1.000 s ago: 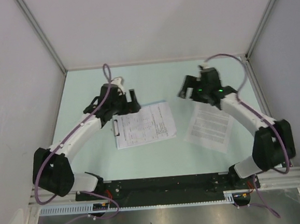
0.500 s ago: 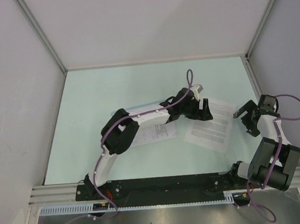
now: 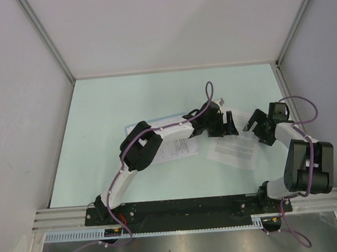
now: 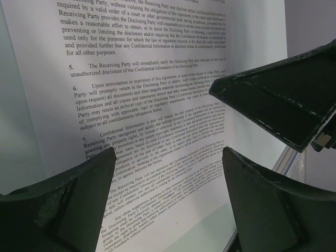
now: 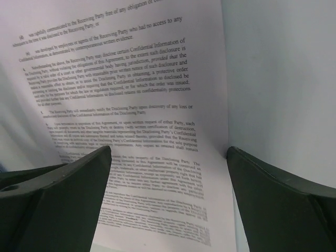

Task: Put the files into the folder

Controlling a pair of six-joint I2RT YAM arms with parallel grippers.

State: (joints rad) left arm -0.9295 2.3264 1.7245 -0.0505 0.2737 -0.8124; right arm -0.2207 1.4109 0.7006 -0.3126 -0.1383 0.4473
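One loose file, a white sheet (image 3: 232,153) of dense text, lies right of centre. My left gripper (image 3: 231,124) reaches over the sheet's left part. Its jaws stand open and empty over the text (image 4: 168,157). My right gripper (image 3: 254,126) is at the sheet's right edge, also open and empty over the sheet (image 5: 168,152). One of its dark fingers (image 4: 278,100) shows in the left wrist view. The light-blue folder (image 3: 156,123) lies mid-table under my left arm. A printed sheet (image 3: 179,150) lies on it. Its clip is hidden.
The pale green table (image 3: 108,107) is walled by white panels on three sides. My left arm (image 3: 141,148) stretches diagonally over the folder. The black base rail (image 3: 181,209) runs along the near edge.
My left arm swung from the folder to the right, onto the loose sheet. My right arm pulled back to the right, then came in again to the sheet's right edge.
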